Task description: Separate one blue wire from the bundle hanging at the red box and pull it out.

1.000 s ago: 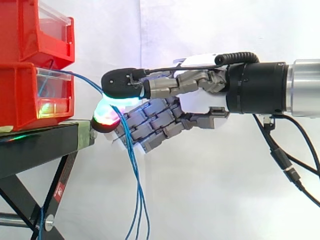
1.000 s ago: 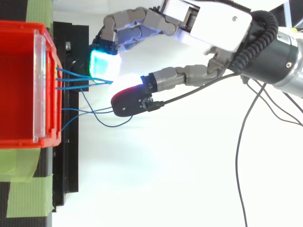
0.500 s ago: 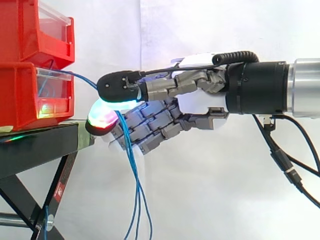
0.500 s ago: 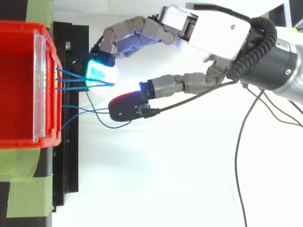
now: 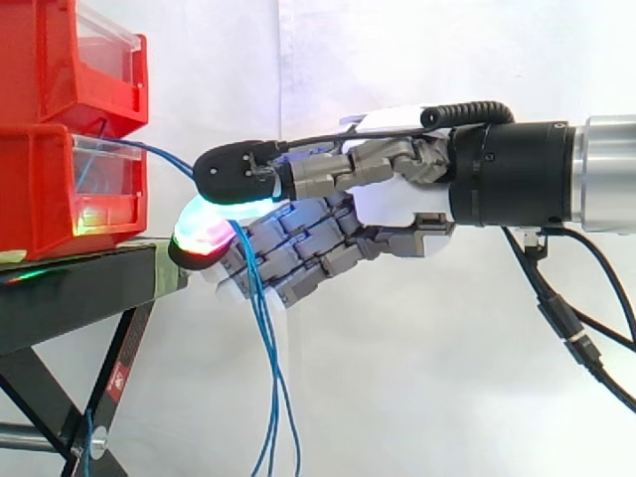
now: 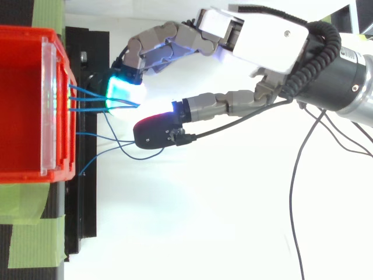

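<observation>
Stacked at the left end of a black stand (image 5: 79, 288): two red bins, upper (image 5: 60, 60) over lower (image 5: 40, 199), each with a clear front panel (image 5: 104, 179). Behind the lower panel, a short run of blue wire. Out of that bin's front, a bundle of blue wires (image 5: 263, 328), leaving as separate strands over the stand's edge, drawing together just off it, then dropping and hanging free, well clear of the stand's leg (image 5: 109, 388). In from the right, level, before a white curtain (image 5: 397, 378): the hand (image 5: 397, 214), fingers curled. Closed on the wires just off the stand's edge, two glowing pads: one (image 5: 204, 234) red and green below, the other cyan under a black-backed tip (image 5: 234, 174) above, strands passing between them. From above, three strands (image 6: 87, 99) fanning from the bin (image 6: 23, 35) to meet beside the cyan-lit pad (image 6: 123, 90), two more running lower toward the black-backed tip (image 6: 154, 131), one looping out below it. Other fingers folded under the palm, behind the hanging wires and apart from the bins. Stuck over the stand's left corners, as seen from above, strips of green tape (image 6: 29, 242).
</observation>
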